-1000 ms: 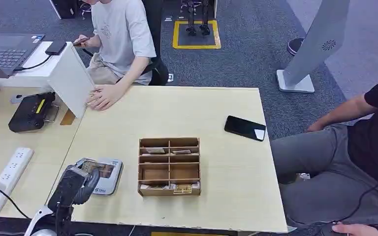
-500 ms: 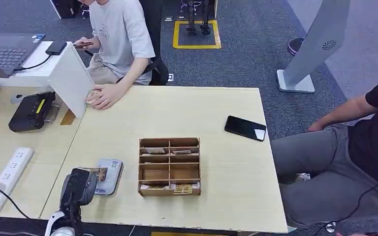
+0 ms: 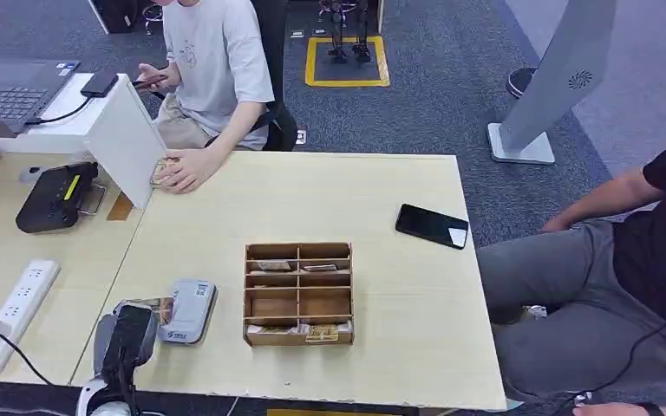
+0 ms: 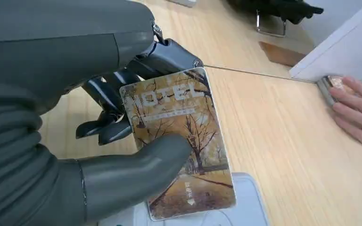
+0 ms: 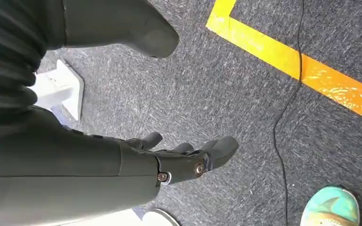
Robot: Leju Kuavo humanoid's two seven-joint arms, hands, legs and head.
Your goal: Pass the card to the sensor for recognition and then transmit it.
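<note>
Left hand (image 4: 75, 141): we see thumb and fingers (image 4: 103, 101) gripping the brown autumn-tree hotel card (image 4: 179, 141).
Card: above the grey sensor pad's (image 3: 189, 310) edge on the bench (image 3: 381, 191).
Right hand (image 5: 169, 162): empty, fingers apart.

1. A wooden organiser box (image 3: 298, 294) with small compartments stands on the tabletop (image 3: 381, 347).
2. A black phone (image 3: 432, 226) lies flat, well apart from the box.
3. A white power strip (image 3: 13, 316) lies on the neighbouring desk, near a black device (image 3: 55, 198).
4. A white divider board (image 3: 126, 139) stands upright; a person's hand (image 3: 185, 170) rests beside it.
5. A laptop (image 3: 13, 87) sits open behind the board.
6. A seated person in grey trousers (image 3: 572, 295) is beside the tabletop.
</note>
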